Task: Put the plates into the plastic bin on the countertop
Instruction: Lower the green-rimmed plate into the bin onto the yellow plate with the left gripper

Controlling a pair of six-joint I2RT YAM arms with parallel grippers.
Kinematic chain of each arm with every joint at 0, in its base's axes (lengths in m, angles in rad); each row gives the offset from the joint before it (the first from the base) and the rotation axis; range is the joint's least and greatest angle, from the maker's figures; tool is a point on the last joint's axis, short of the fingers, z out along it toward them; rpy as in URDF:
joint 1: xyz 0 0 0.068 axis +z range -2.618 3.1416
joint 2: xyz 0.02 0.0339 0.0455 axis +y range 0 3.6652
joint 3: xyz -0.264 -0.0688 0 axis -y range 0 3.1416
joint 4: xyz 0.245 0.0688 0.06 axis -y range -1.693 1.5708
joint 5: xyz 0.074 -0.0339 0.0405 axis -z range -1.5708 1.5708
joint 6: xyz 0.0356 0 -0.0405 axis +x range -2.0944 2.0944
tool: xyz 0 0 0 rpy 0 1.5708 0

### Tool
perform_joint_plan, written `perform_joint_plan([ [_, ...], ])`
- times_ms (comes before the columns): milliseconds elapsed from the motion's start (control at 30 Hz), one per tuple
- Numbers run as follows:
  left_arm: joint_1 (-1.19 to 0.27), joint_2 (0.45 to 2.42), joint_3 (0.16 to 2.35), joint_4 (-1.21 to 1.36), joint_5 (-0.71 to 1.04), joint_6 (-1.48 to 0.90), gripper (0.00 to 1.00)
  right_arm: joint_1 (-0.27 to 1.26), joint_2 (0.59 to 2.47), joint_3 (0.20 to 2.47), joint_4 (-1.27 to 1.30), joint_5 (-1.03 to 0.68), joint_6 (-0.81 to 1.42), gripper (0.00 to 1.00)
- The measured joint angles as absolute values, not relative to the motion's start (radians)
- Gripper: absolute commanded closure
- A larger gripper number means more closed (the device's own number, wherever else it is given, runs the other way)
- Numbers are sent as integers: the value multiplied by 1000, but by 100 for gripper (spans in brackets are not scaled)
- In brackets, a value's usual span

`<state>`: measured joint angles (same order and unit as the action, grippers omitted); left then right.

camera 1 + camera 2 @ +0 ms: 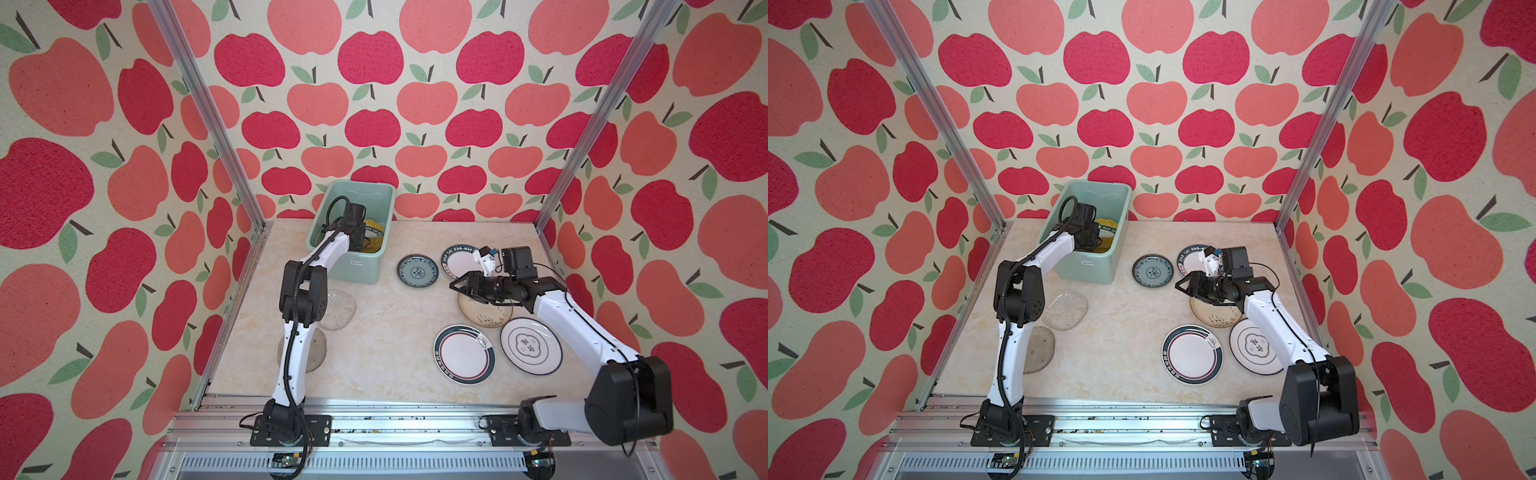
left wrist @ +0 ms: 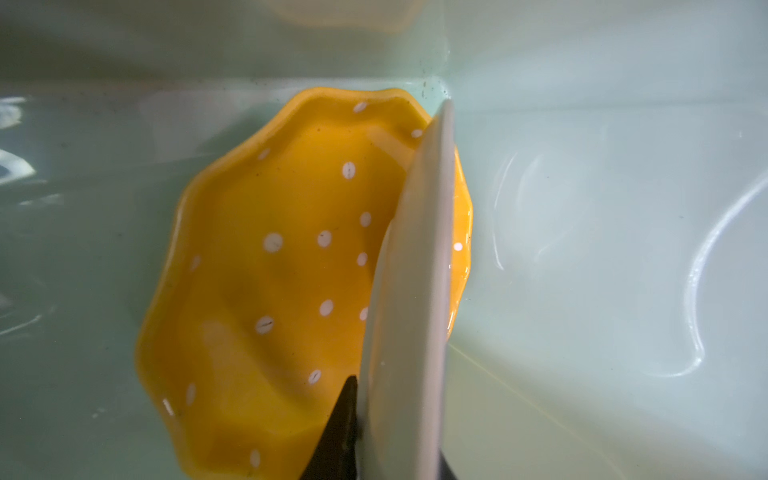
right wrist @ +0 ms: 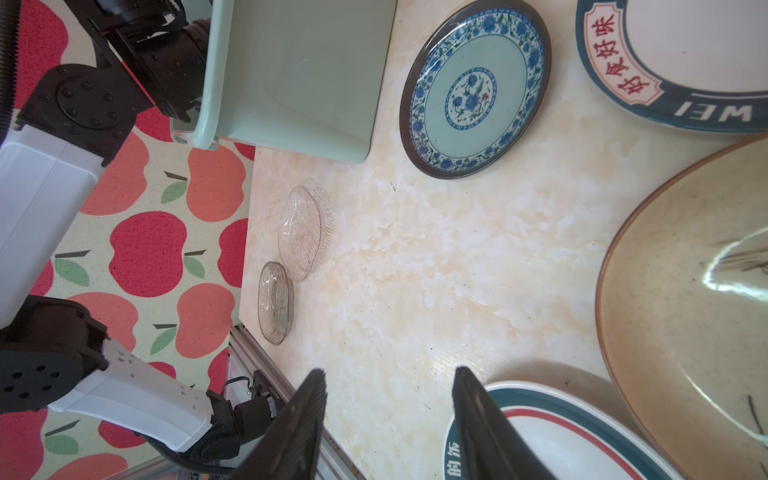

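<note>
Although the left forearm covers much of the plastic bin in both top views, the pose is plain. The elbow is raised, the forearm reaches back, and the wrist tips down so the left gripper is inside the bin, at the back left of the countertop.

Only the left wrist view shows the bin's floor. A yellow dotted plate lies there, and a white plate stands on edge over it between the dark fingers. Whether they clamp it, I cannot tell.

The right arm bends low across the right side. Its right gripper hovers with jaws apart and empty, over the countertop beside a cream plate.

The right wrist view shows both glass dishes whole; the left arm partly hides them in the top views. A blue-patterned plate lies just right of the bin.
</note>
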<state>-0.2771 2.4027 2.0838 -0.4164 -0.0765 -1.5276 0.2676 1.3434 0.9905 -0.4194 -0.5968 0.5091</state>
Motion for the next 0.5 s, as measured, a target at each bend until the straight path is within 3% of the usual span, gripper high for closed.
perform_joint_plan([
  [233,-275,2407,2128,-515,-57,-1526,44,253,1343,991,-419,-604,509,48],
  [500,-272,2415,2154,-591,-36,-1507,27,242,1343,991,-419,-604,509,48],
])
